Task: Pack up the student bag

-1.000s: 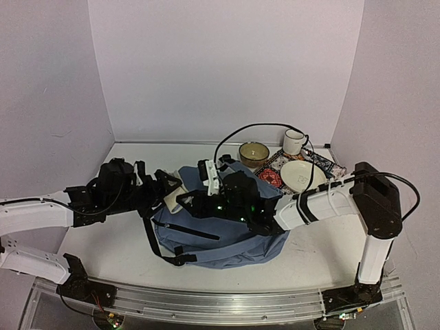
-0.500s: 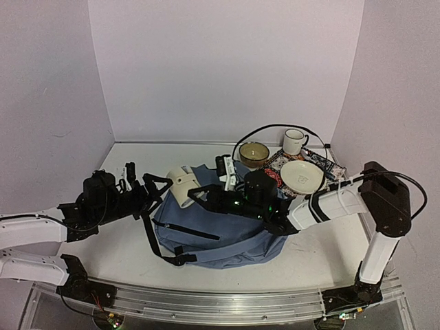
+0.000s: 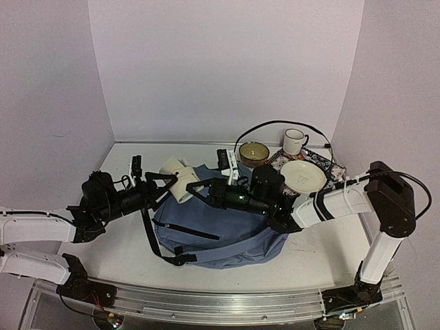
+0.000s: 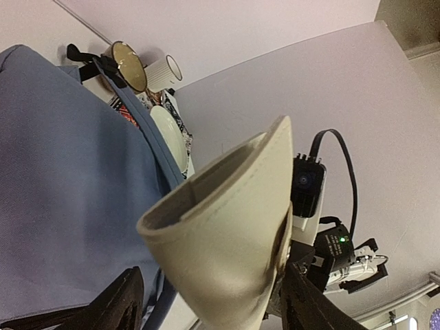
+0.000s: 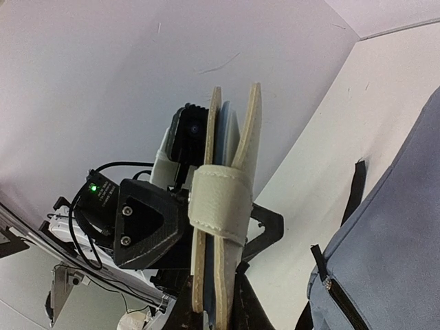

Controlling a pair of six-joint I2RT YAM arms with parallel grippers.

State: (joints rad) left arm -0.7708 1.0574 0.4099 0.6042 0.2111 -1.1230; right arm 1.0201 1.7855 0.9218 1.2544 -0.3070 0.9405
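Observation:
The student bag lies slumped in the middle of the table, slate blue with black straps. Above its left end hangs a flat cream case with a strap around it. My right gripper is shut on the case; in the right wrist view its fingers pinch the lower edge of the case. My left gripper reaches in from the left, its jaws straddling the case. One finger touches the case, the other finger stands apart from it. The bag fills the left of that view.
Behind the bag at the back right stand a brown bowl, a white mug and a white plate on a patterned tray. A black cable arcs over them. Walls close in at the back and both sides.
My right gripper has carried the cream case up and back from the bag's left end. My left gripper drew back leftward, then came in around the case, its jaws narrowing.

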